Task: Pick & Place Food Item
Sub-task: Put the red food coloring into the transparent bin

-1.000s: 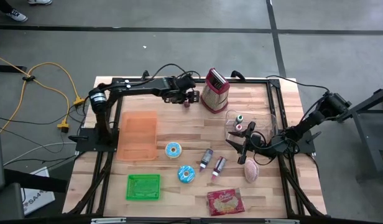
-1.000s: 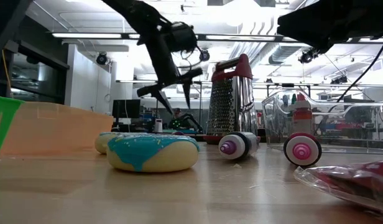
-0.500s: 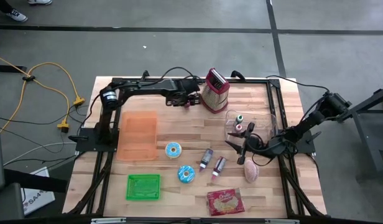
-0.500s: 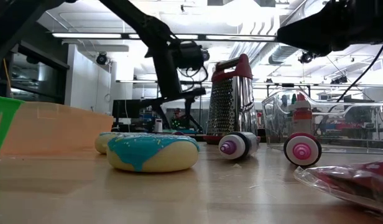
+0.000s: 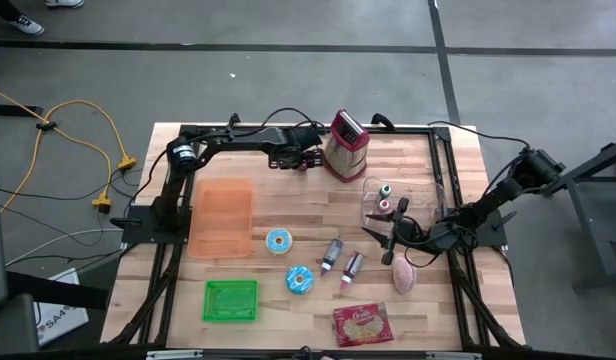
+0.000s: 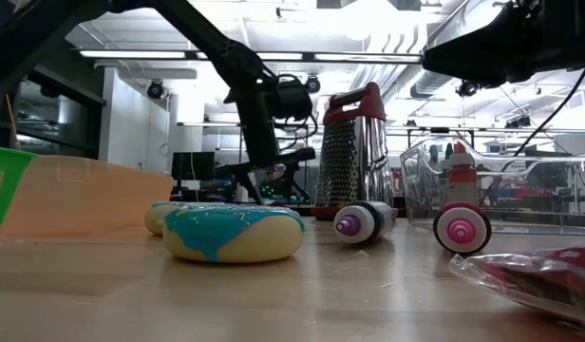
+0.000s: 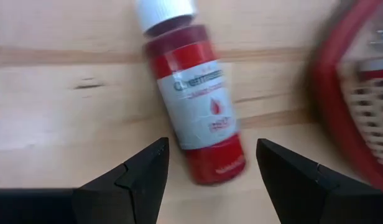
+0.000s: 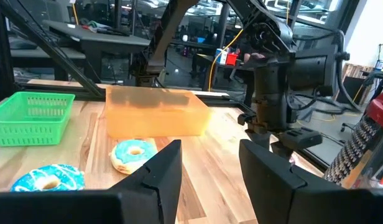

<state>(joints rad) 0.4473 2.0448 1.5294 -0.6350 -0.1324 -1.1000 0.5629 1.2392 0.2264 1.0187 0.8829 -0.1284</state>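
Left tool at the far edge of the table, hard against the near-left side of the box grater. High view gives only the arm laid along the far rail; the tool's fingers are lost under it.

Left wrist view settles it: a small red bottle with a white cap lies on its side on the wood, between the two dark fingers, which stand wide on either side and do not touch it. The red rim of the grater shows blurred just beside the bottle.

Low view: left tool hangs low beside the grater; the bottle itself cannot be made out there, hidden behind nearer things.

Right tool waits at the right side, just beside the clear container, fingers part open and empty, as the right wrist view shows. That view also sees across to the orange bin, green basket and two blue-iced doughnuts.

High view alone shows the spread: orange bin and green basket on the left, doughnuts mid-table, two purple-capped bottles, a pink item and a red packet near the front.
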